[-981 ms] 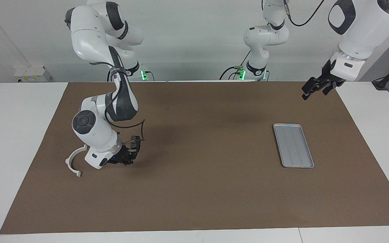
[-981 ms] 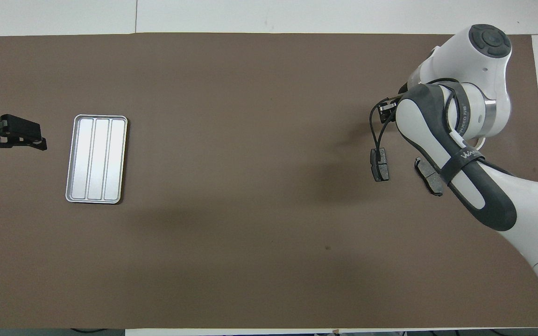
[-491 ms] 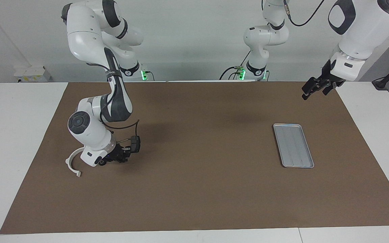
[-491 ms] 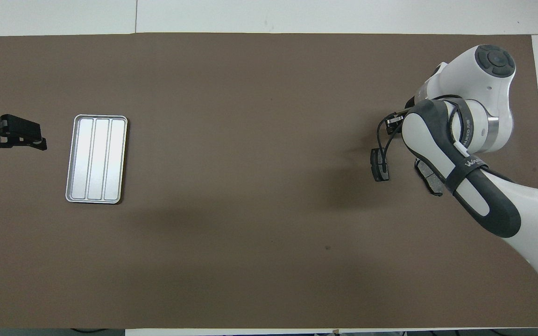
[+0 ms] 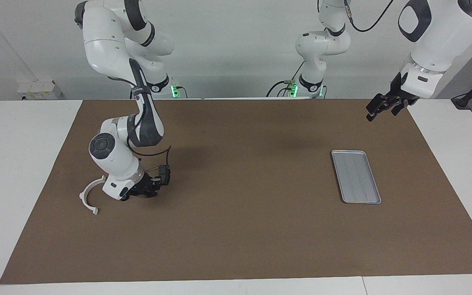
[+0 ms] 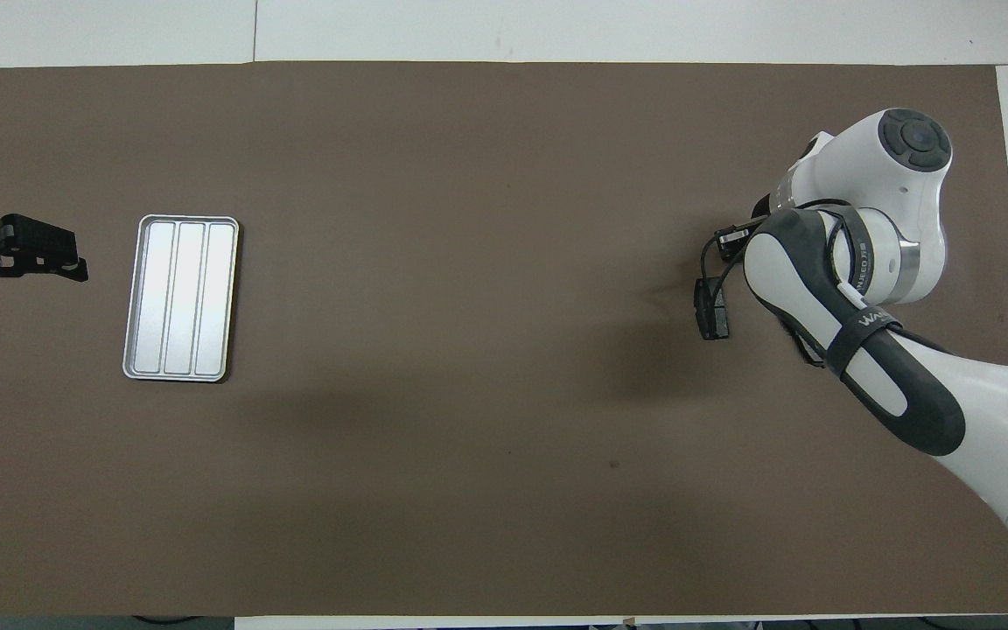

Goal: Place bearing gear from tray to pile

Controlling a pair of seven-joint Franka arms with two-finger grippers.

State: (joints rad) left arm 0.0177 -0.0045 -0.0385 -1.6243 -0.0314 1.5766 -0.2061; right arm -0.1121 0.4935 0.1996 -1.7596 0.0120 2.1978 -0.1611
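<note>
Right tool (image 5: 150,189) has drawn nearer the robots; tray (image 5: 356,176) unmoved.

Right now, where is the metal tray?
The tray lies flat on the brown mat toward the left arm's end of the table, with nothing in it. The left gripper hangs open in the air nearby, above the mat's edge.

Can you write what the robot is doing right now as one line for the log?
right claw: shut, low among pile beside white bracket | left claw: open, waiting near tray's end | tray: nothing in it
</note>
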